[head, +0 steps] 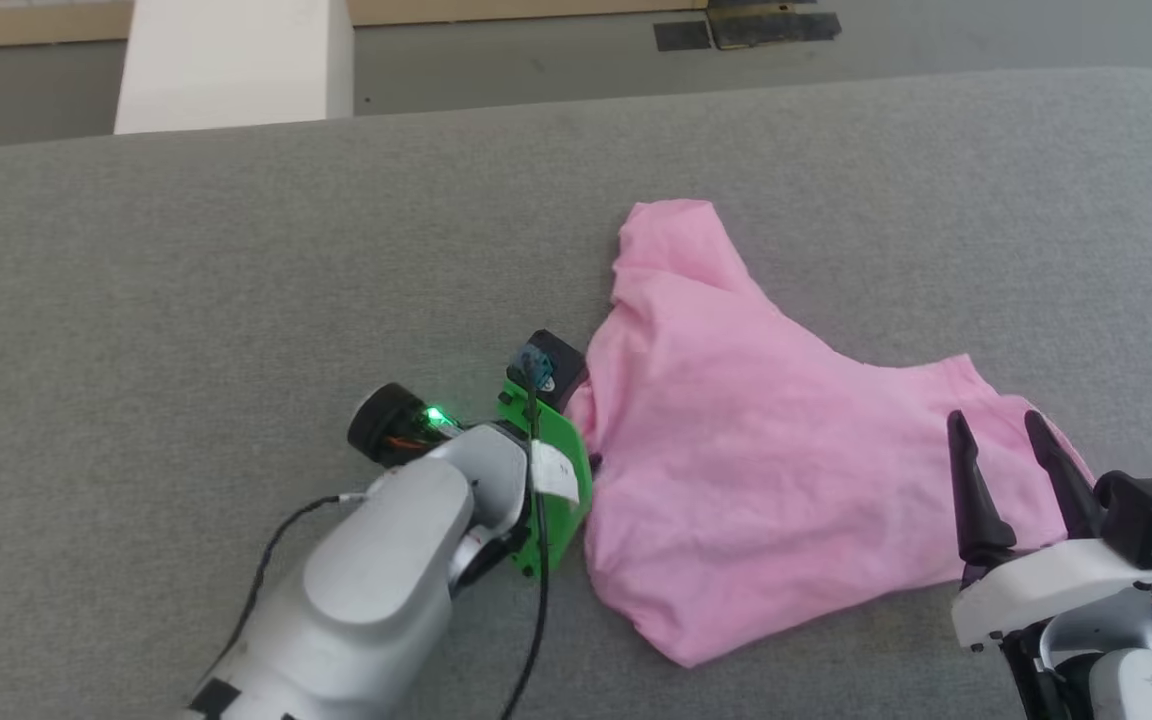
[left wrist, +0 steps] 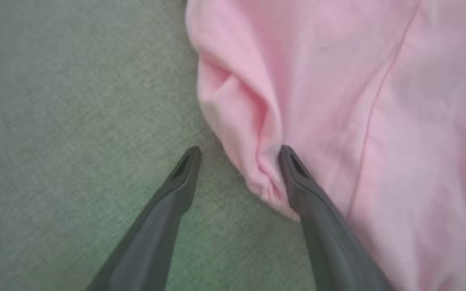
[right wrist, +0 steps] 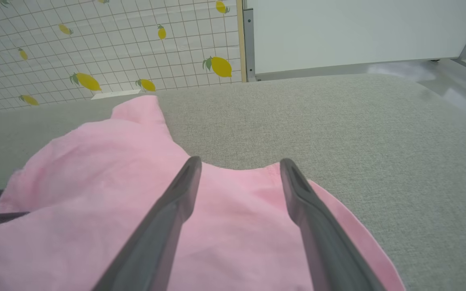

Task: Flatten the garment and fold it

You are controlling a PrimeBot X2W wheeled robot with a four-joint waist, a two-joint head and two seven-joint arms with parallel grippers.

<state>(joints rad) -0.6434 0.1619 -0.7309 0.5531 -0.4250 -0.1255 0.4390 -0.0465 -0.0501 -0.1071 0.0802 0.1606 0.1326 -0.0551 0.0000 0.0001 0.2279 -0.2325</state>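
The light pink garment (head: 756, 450) lies crumpled on the grey table (head: 186, 280), with a sleeve-like flap pointing away from me. My left wrist (head: 536, 470) leans down over the garment's left edge. In the left wrist view my left gripper (left wrist: 239, 152) is open, and a bunched fold of the garment (left wrist: 253, 133) lies between its fingers, the right one against the cloth. My right gripper (head: 1001, 440) hovers open over the garment's right hem (right wrist: 257, 169), nothing gripped.
A white block (head: 236, 60) stands beyond the table's far left edge, with dark patches (head: 746, 30) on the floor behind. The right wrist view shows a lemon-patterned wall (right wrist: 95, 40) and a white board on a wheeled frame (right wrist: 358, 32). Bare table lies left of the garment.
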